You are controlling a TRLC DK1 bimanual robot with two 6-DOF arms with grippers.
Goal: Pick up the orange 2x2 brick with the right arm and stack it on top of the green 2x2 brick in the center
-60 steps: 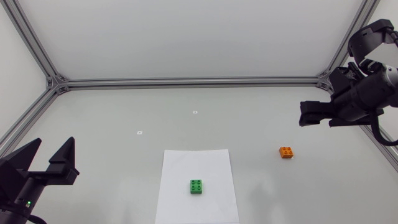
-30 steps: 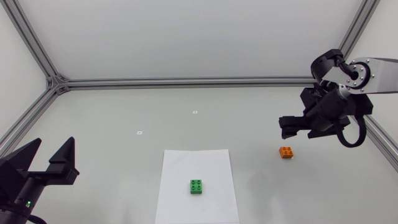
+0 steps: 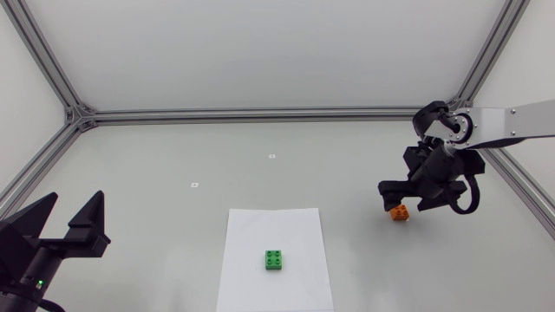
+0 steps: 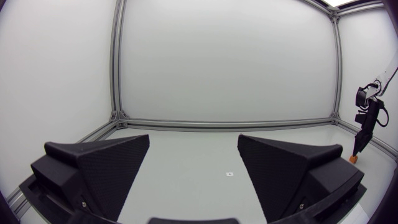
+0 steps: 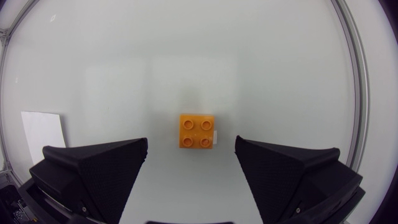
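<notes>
Two bricks rest on the table (image 3: 173, 173), well apart from each other. The orange 2x2 brick (image 5: 198, 130) sits studs up on the bare table surface near the right edge, roughly midway between the far and near edges. A small white marker (image 5: 216, 135) touches one of its sides.

The green 2x2 brick (image 3: 274, 259) sits studs up on a white paper sheet (image 3: 286, 225) that lies at the middle of the near edge. The brick stands in the sheet's near half, inside its borders.

Right arm: enters from the right edge. The right gripper (image 3: 406, 196) hangs above the orange brick and points down at it. Its fingers are spread wide. In the right wrist view the brick lies just ahead of the gap between them, and neither finger touches it. In the head view the gripper covers part of the brick.

Left arm: positioned at the near left corner of the table. The left gripper (image 4: 194, 149) has its fingers set wide apart with nothing between them, and faces across the table toward the far edge.

Two further small white markers (image 3: 271, 156) (image 3: 195, 185) lie on the table between the sheet and the far edge.
</notes>
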